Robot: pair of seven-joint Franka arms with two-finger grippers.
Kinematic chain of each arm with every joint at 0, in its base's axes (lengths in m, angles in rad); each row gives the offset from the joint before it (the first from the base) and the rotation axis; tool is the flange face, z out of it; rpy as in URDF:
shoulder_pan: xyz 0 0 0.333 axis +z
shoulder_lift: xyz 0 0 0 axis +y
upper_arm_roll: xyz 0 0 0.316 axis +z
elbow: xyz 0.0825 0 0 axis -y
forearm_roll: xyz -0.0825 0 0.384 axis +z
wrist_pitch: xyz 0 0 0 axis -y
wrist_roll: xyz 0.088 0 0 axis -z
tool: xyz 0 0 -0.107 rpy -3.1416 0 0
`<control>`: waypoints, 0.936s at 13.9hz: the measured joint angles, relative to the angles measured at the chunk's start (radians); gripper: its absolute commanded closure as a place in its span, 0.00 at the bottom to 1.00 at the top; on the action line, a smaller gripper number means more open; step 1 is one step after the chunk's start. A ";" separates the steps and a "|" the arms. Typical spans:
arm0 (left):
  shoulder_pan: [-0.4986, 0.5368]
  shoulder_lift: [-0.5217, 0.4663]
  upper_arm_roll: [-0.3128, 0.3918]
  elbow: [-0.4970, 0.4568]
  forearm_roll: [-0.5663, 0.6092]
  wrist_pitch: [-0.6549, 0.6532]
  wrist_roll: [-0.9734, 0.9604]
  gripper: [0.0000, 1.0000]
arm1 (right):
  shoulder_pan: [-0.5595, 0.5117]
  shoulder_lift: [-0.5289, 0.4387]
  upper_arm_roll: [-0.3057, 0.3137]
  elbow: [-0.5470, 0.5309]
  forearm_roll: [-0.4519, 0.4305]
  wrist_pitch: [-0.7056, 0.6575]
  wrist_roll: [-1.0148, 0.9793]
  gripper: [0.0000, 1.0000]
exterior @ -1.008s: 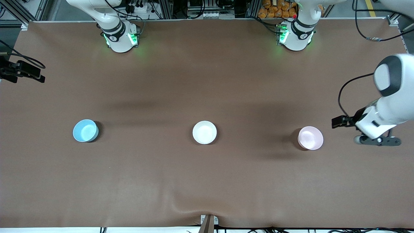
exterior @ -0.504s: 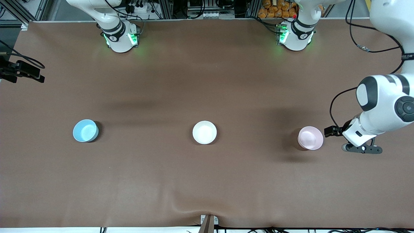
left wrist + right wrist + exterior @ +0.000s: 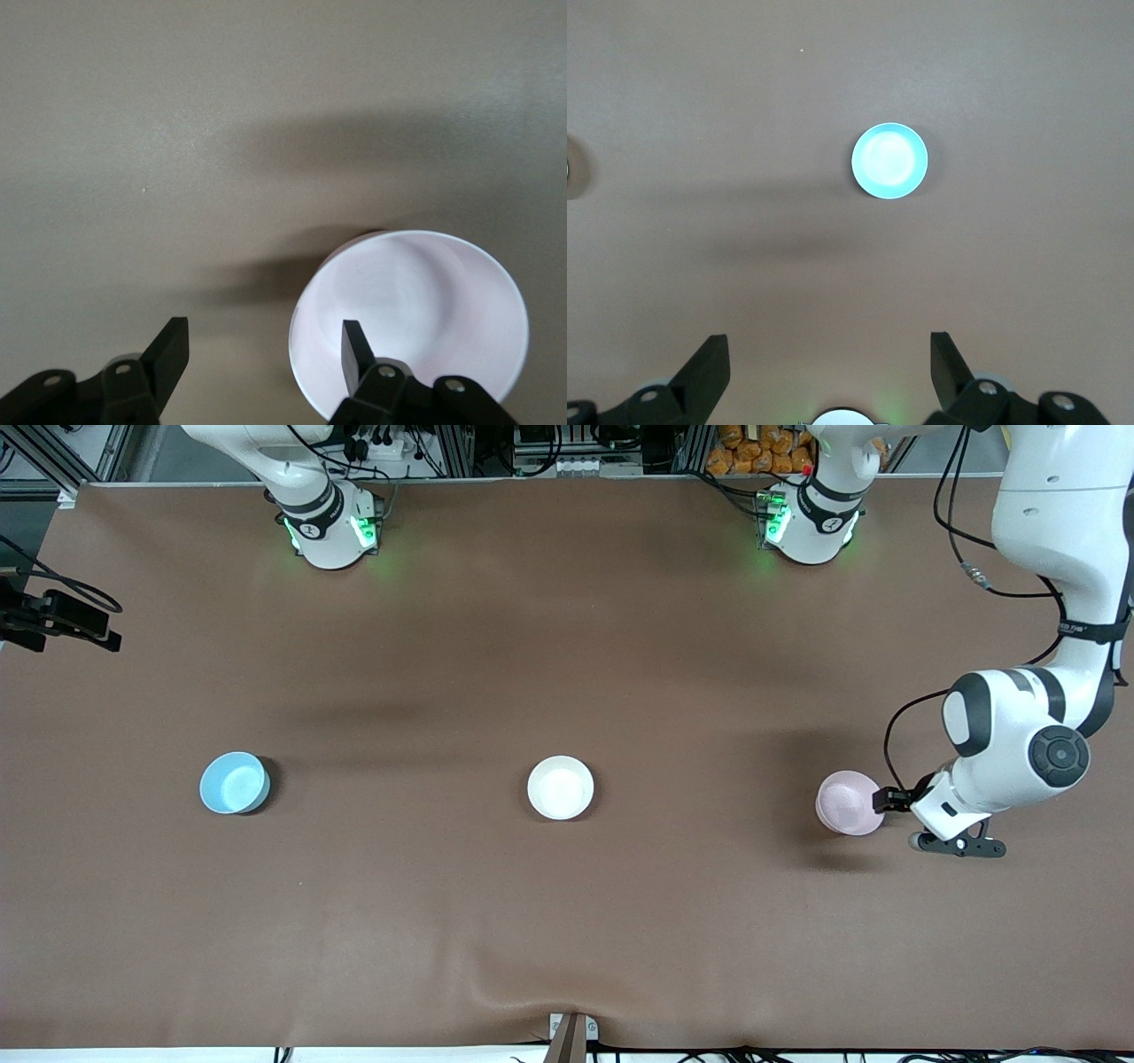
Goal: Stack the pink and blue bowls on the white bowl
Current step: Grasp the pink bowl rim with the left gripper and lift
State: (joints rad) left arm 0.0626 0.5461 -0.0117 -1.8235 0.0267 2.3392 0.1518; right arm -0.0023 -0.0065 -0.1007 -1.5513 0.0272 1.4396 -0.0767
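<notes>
One rim matters: the left gripper (image 3: 266, 354), jaws apart, straddles the pink bowl (image 3: 849, 803) edge nearest it; glossy, light, probably slippery. Right gripper (image 3: 828, 372) waits unclenched.

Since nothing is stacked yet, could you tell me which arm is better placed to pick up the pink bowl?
Left. Its end effector is open and straddles the rim of the pink bowl; the right end effector hangs high off to the side of the blue bowl.
</notes>
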 measured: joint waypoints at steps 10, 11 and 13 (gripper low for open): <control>-0.001 0.039 -0.023 0.000 0.000 0.058 0.000 1.00 | 0.000 0.000 0.000 0.000 0.000 0.000 0.000 0.00; -0.002 0.039 -0.028 0.001 0.000 0.059 -0.003 1.00 | 0.000 0.000 0.000 0.000 0.000 0.000 0.000 0.00; -0.001 0.028 -0.046 0.008 -0.004 0.054 -0.020 1.00 | 0.000 0.000 0.000 0.000 0.000 0.000 0.000 0.00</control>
State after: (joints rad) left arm 0.0616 0.5744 -0.0581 -1.8152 0.0231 2.3932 0.1321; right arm -0.0023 -0.0065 -0.1006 -1.5511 0.0272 1.4396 -0.0767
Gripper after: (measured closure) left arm 0.969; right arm 0.000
